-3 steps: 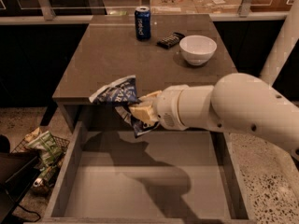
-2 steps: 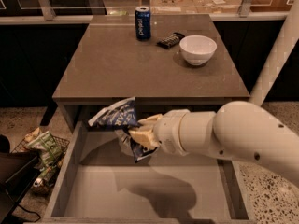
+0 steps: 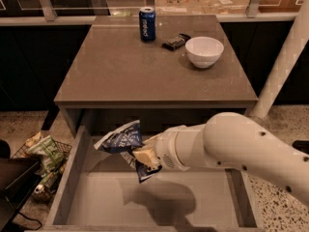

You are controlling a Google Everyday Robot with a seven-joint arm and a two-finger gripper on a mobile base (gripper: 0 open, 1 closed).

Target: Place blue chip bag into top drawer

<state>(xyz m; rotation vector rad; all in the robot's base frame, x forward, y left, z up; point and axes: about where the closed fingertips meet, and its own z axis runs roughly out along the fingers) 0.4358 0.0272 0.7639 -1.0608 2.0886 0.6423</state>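
The blue chip bag (image 3: 121,140), crumpled dark blue and white, hangs in my gripper (image 3: 144,157) above the open top drawer (image 3: 203,197). The gripper is shut on the bag's lower part, and the white arm reaches in from the right. The bag is over the drawer's left-middle area, a little above its flat grey bottom and just in front of the tabletop edge.
On the tabletop (image 3: 116,71) stand a blue soda can (image 3: 147,24), a dark snack bar (image 3: 175,41) and a white bowl (image 3: 204,51). A wire basket with a green-and-white bag (image 3: 46,152) sits on the floor at left. A white post (image 3: 285,66) rises at right.
The gripper with the bag has moved down and toward the front, from the tabletop edge to over the open drawer.
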